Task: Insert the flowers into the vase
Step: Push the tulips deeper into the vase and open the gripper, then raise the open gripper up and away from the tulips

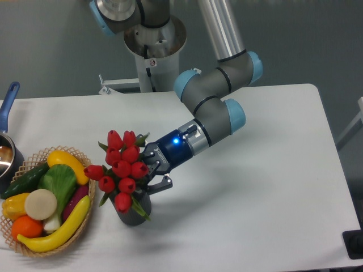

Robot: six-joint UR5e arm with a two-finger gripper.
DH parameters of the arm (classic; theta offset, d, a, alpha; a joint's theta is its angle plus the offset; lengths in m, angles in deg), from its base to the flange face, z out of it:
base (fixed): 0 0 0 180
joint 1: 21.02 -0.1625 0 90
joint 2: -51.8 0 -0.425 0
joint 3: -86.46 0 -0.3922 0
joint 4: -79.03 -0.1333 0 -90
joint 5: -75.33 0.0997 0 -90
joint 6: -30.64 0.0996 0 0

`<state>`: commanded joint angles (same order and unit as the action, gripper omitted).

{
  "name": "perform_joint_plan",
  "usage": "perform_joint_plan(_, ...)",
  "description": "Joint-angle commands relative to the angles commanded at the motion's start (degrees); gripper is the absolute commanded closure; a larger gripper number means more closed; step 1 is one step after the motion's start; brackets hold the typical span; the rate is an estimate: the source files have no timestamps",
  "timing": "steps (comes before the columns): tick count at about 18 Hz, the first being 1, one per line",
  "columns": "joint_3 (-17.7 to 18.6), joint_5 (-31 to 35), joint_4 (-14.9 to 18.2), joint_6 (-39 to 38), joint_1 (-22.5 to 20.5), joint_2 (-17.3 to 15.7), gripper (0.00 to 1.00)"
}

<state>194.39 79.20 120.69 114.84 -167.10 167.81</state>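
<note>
The pincer [148, 173] pinches the flowers [121, 169], which sit in the vase [134, 211] near the table's [255, 192] front-left, just beside the wicker basket [89, 211]; open surface stretches rightward.

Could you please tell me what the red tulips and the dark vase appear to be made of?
The bunch of glossy red tulip buds looks like artificial plastic, judging by its uniform shine. The short dark grey cylindrical vase has a matte finish, possibly ceramic or plastic; I cannot tell which.
</note>
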Motion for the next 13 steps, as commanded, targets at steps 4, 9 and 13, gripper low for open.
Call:
perform_joint_plan(4,0.0,0.4,0.0,0.0,0.0,-0.1,0.00)
perform_joint_plan(9,-0.1,5.5,0.0,0.0,-0.1,-0.4,0.00)
perform_joint_plan(13,-0.1,7.8,-0.1,-0.1,-0.5,-0.8,0.00)
